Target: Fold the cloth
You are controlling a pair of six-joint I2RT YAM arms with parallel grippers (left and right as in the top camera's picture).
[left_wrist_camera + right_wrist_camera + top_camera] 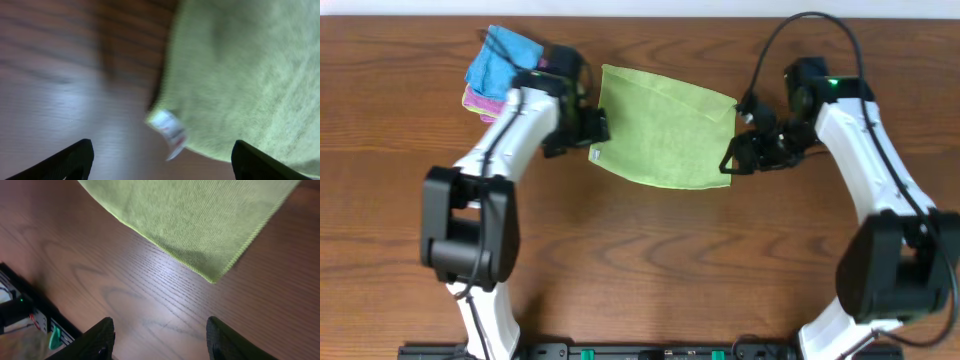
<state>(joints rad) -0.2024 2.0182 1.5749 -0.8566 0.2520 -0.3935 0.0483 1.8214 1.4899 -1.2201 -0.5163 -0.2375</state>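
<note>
The lime-green cloth [660,125] lies on the wooden table at the back centre, with one layer folded over another. My left gripper [592,128] is at the cloth's left edge by the white tag [594,153]. In the left wrist view the cloth [250,75] fills the upper right and the blurred tag [169,127] hangs off its edge. The left gripper [162,165] stands open, holding nothing. My right gripper [732,160] is at the cloth's right front corner. The right wrist view has that corner [212,277] lying flat ahead of the open right gripper [160,340], with bare wood between its fingers.
A bright blue cloth [502,60] sits on a purple cloth [480,100] at the back left, just behind the left arm. A black rail [650,350] runs along the table's front edge.
</note>
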